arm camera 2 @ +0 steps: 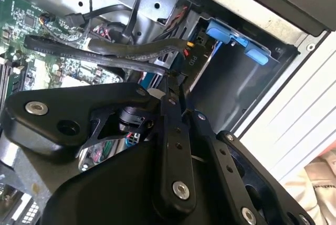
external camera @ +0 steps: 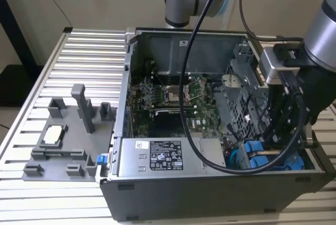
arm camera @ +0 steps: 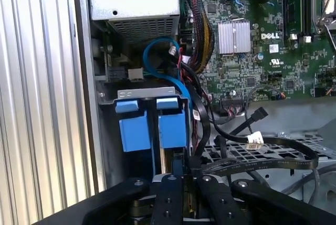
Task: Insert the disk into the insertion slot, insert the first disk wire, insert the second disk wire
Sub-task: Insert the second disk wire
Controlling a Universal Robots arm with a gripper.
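Ribbed aluminium table (external camera: 79, 41) carries everything, and I place it all against the open computer case (external camera: 173, 193). Off the case's side wall, toward the exterior view's left, sits a grey fixture tray (external camera: 58, 154) with upright holders, presumably where parts wait so the arm can find them at known spots. Inside the case, along its near wall, lies the grey power-supply box (external camera: 163, 157) with its white label, and deeper in is the green motherboard (external camera: 173, 96), laid bare because the side panel is off. At the case's end toward the exterior view's right stands the sheet-metal drive cage (external camera: 239, 96). The insertion slot (arm camera: 149, 93) is in the case's near corner at that end, and the disk (arm camera: 134, 130) already sits in it, only its blue carrier front showing, so I judge the first step done. A blue cable (arm camera: 157, 44) and black wires (arm camera: 262, 162) loop just beside that bay, within reach of the drive's end. The gripper (arm camera: 186, 180) hangs low inside the case right at those wires, close to the carrier; it is clamped on something.
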